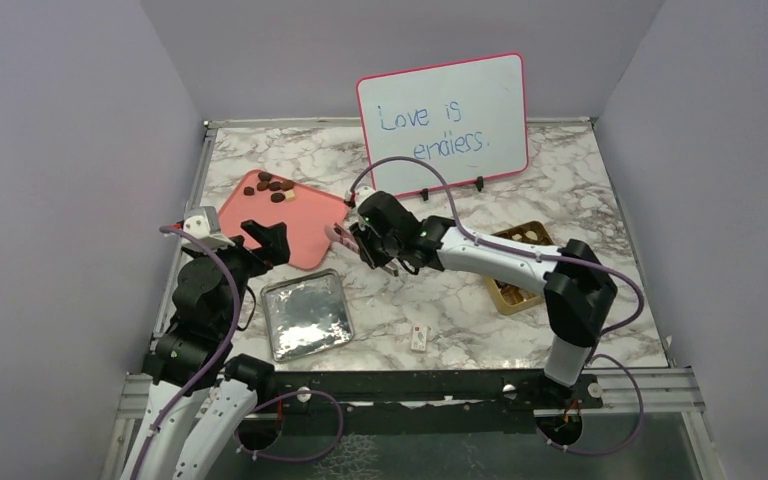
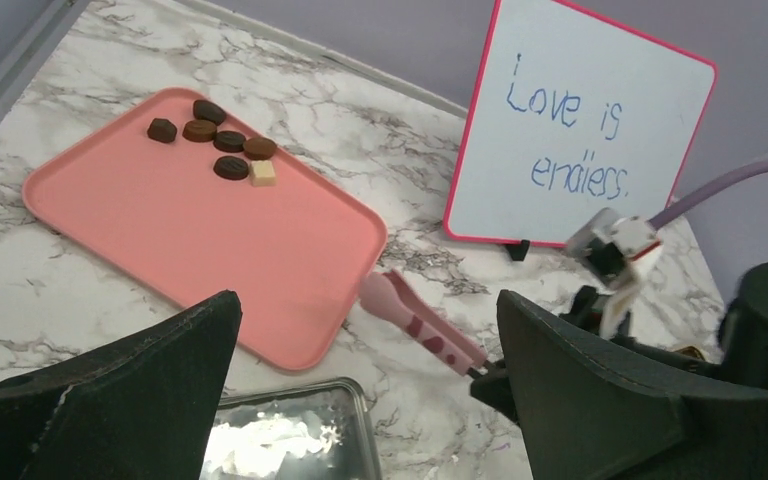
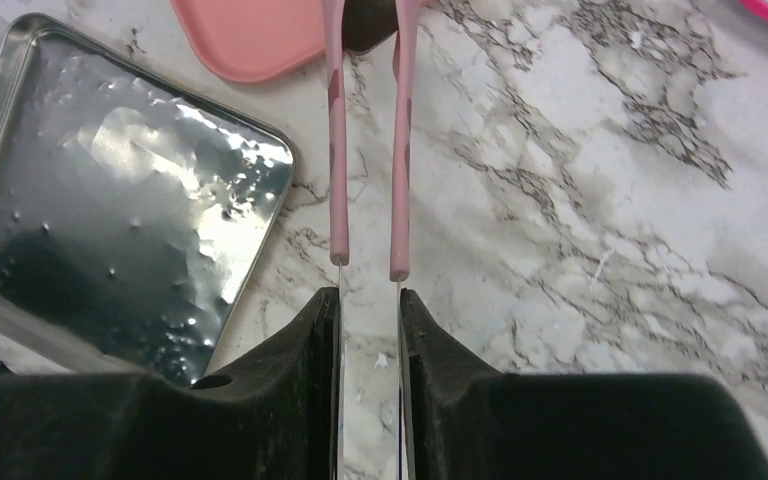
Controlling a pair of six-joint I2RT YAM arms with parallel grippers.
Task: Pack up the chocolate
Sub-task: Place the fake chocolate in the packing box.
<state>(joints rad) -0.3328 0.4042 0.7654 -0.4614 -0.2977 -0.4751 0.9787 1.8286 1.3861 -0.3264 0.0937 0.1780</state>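
Note:
Several chocolates (image 1: 271, 186), dark brown with one tan piece, lie at the far end of a pink tray (image 1: 295, 240); they also show in the left wrist view (image 2: 222, 142). More pieces sit in the gold box (image 1: 508, 296) at the right. My right gripper (image 1: 375, 240) (image 3: 368, 295) is shut on pink tongs (image 3: 335, 130), whose tips reach the tray's near right corner. A dark brown shape (image 3: 365, 25) shows between the tong tips; I cannot tell what it is. My left gripper (image 1: 268, 240) (image 2: 365, 300) is open and empty, high over the tray's near edge.
A silver tin lid (image 1: 305, 315) lies in front of the tray. A small white tag (image 1: 419, 338) lies on the marble near the front. A whiteboard (image 1: 445, 120) stands at the back. Purple walls close in three sides.

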